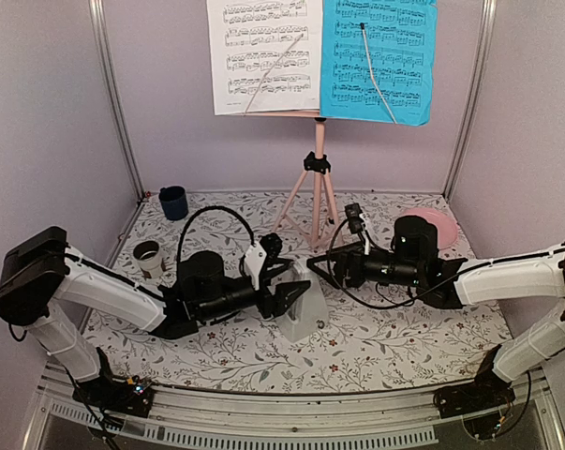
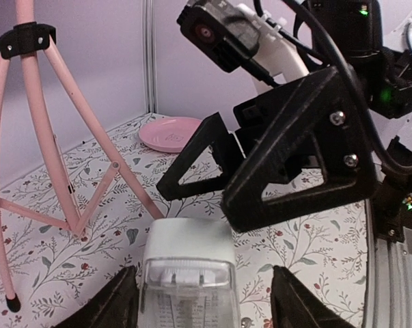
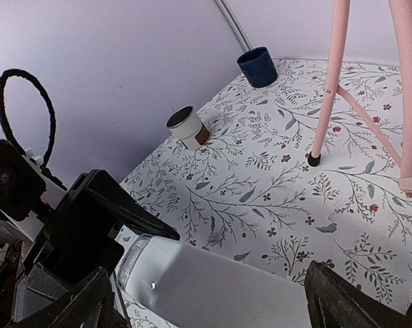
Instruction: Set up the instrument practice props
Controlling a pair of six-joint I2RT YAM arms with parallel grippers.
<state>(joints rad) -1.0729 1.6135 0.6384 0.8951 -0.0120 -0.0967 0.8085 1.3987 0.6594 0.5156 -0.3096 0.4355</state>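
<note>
The pink music stand (image 1: 317,187) stands at the back of the table, holding a white sheet (image 1: 263,56) and a bright blue sheet (image 1: 376,61) of music. In the middle of the table stands the small white metronome (image 1: 305,314). My left gripper (image 1: 294,296) straddles it from the left and is open. The left wrist view shows the metronome (image 2: 188,273) close to one finger, with cloth showing before the other. My right gripper (image 1: 318,274) comes in from the right, wide open over the metronome (image 3: 219,287), which fills the view between the fingers.
A dark blue cup (image 1: 173,202) sits at the back left, with a small white and brown cup (image 1: 147,255) nearer on the left. A round pink plate (image 1: 439,225) lies at the back right. The stand's legs (image 2: 76,171) spread just behind the grippers.
</note>
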